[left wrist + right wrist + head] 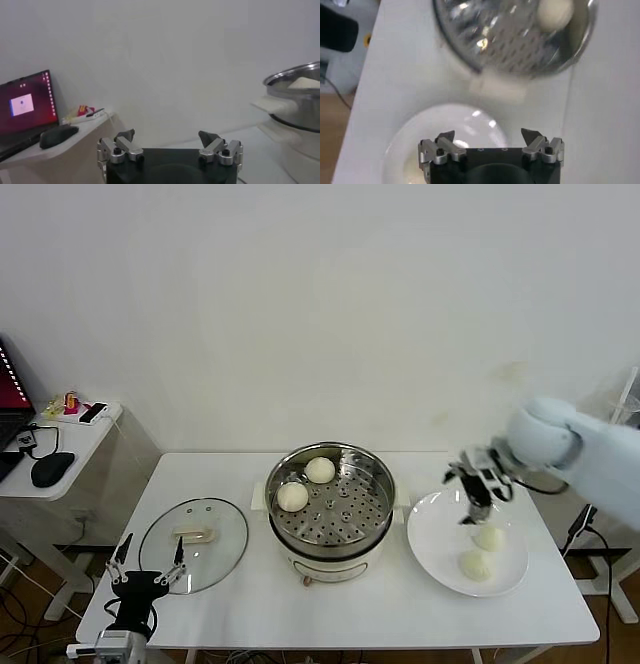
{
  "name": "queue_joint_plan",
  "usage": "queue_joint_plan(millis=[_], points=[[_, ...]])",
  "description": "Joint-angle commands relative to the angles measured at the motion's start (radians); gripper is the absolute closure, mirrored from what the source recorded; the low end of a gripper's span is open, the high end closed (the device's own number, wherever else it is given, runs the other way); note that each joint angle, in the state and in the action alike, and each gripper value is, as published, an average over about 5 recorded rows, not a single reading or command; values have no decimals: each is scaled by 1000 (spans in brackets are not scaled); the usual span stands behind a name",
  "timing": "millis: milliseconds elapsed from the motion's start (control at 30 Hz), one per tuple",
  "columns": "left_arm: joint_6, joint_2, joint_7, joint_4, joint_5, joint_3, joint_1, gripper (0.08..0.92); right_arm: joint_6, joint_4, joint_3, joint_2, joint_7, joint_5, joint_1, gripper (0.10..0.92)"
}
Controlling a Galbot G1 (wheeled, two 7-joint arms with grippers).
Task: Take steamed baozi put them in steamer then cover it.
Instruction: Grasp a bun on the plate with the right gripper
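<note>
The steamer [375,509] stands mid-table with two baozi on its perforated tray, one at the back [320,470] and one at the left [292,496]. Two more baozi [489,537] [476,564] lie on a white plate [435,534] to its right. My right gripper [470,512] is open and empty, hovering over the plate's far edge above the back bun. In the right wrist view, the open gripper [490,135] is over the plate [445,135], with the steamer [470,40] and one baozi [555,12] beyond. The glass cover [195,542] lies flat at left. My left gripper [152,552] is open and empty by the cover's near edge.
A side table [70,446] at far left holds a laptop [30,102] and a mouse [57,135]. The steamer's side [295,100] shows in the left wrist view beyond the open left gripper [167,136]. A wall stands behind the table.
</note>
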Motion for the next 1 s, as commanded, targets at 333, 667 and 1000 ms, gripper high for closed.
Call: queue_joint_plan(millis=[333,667,1000], points=[[-3,-8,-1,9,10,-5,13,177,68,-53,340,-43,21,-216,-502,203],[-3,-11,0,11,10,-23,16,177,66,-154,330,62,40,-242,-503,203],[-3,-12,-1,19,12,-27,11,177,65,-209,324,112,47,-250,-497,203]])
